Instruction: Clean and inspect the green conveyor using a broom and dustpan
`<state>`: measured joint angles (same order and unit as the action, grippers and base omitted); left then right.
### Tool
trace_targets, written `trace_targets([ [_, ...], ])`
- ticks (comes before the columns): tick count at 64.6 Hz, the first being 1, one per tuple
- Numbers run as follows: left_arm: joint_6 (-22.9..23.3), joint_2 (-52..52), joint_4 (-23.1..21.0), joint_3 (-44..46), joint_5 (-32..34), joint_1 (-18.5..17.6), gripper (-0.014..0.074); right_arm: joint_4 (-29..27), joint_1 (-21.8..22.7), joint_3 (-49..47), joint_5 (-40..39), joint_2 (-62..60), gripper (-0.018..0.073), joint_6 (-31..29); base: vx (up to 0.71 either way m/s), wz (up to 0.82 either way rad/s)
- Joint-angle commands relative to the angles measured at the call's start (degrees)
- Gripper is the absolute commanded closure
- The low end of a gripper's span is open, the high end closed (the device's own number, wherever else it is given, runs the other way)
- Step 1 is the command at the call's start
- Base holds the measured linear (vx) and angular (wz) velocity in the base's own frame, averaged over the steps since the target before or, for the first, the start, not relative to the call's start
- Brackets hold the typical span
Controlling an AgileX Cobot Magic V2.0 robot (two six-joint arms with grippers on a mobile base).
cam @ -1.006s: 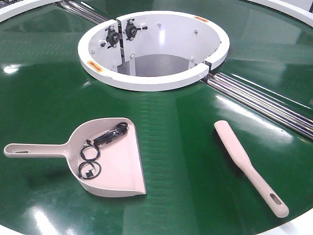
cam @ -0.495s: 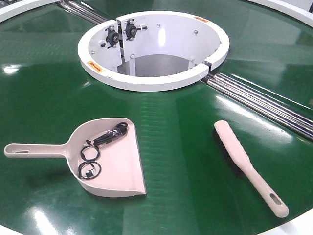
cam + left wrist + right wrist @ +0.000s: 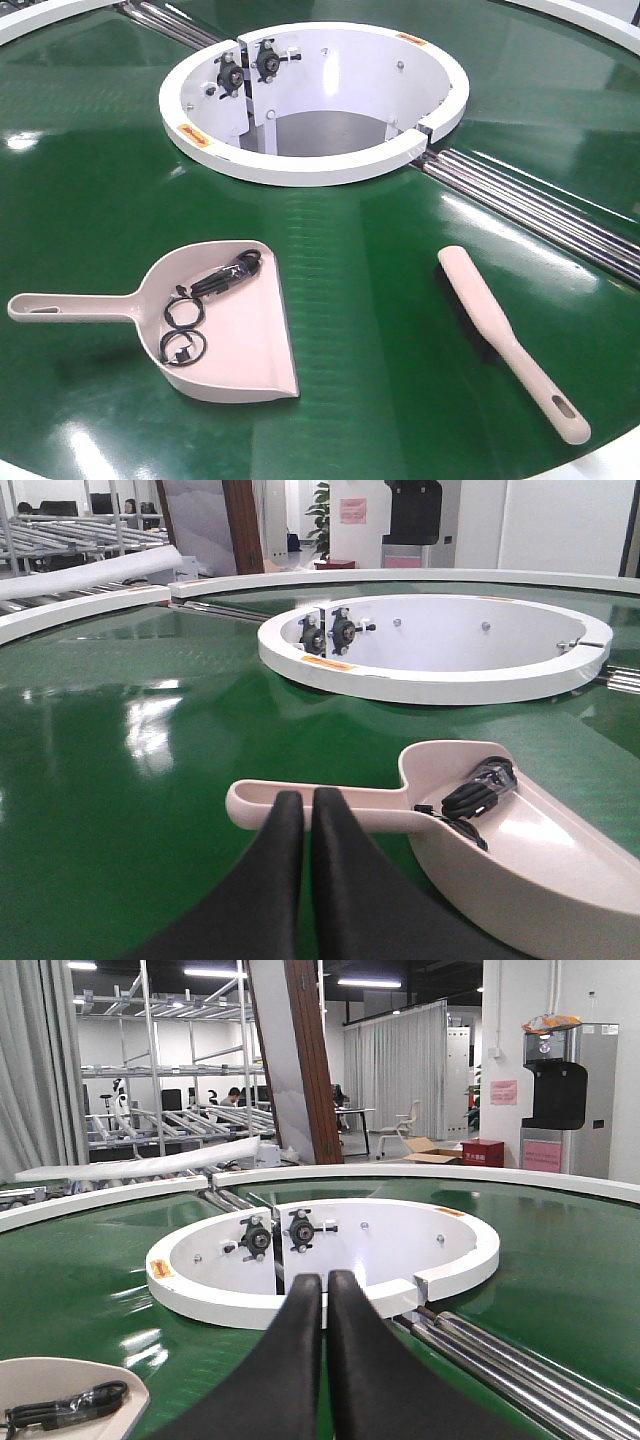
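The green conveyor (image 3: 350, 250) fills the front view. The dustpan (image 3: 235, 345) lies at front left with its handle pointing left, and holds black cable pieces and rings (image 3: 205, 300). The broom (image 3: 490, 315) lies at front right, bristles down, with its slotted handle end toward the near edge. Neither gripper shows in the front view. My left gripper (image 3: 307, 798) is shut and empty, its tips just short of the dustpan handle (image 3: 370, 808). My right gripper (image 3: 325, 1280) is shut and empty above the belt, facing the white ring (image 3: 330, 1260). A corner of the dustpan (image 3: 60, 1380) shows at its lower left.
The white ring-shaped central opening (image 3: 315, 100) sits at the back middle, with bearing fittings on its inner wall. Metal rollers (image 3: 540, 205) run from the ring toward the right edge. The conveyor's white rim (image 3: 610, 460) shows at the front right corner.
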<state>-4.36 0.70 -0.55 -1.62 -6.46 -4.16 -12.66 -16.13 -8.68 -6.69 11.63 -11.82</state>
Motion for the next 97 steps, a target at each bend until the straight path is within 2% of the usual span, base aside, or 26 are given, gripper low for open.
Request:
trace_targets([
  [1,-0.38,0.88,-0.80,-0.59,3.75,-0.09,0.0603,0.18,0.01,-1.68,-4.04,0.64,0.0568,-0.44,0.00,0.00],
  [54,-0.38,0.82,-0.81,-0.54,3.75,-0.03,0.0603,0.18,0.01,-1.68,-3.96,0.64,0.0568,-0.49,0.00,0.00],
  [64,-0.38,0.82,-0.81,-0.54,3.75,-0.03,0.0603,1.27,0.23,0.08,-4.52,0.64,0.0568,-8.46,0.00,0.00],
  [68,-0.38,0.82,-0.81,-0.54,3.75,-0.03,0.0603,3.05,1.82,1.27,-4.81,0.64,0.0568,-8.67,0.00,0.00],
  [77,-0.38,0.82,-0.81,-0.54,3.75,-0.03,0.0603,10.02,8.72,5.04,-6.13,0.58,0.0568,-0.82,0.00,0.00],
  [85,-0.38,0.82,-0.81,-0.54,3.75,-0.03,0.0603,18.54,12.75,7.46,-5.05,-2.18,0.0568,8.22,0.00,0.00],
  [97,-0.38,0.82,-0.81,-0.54,3.75,-0.03,0.0603,18.84,18.42,7.83,3.38,-9.44,0.0568,12.53,0.00,0.00],
])
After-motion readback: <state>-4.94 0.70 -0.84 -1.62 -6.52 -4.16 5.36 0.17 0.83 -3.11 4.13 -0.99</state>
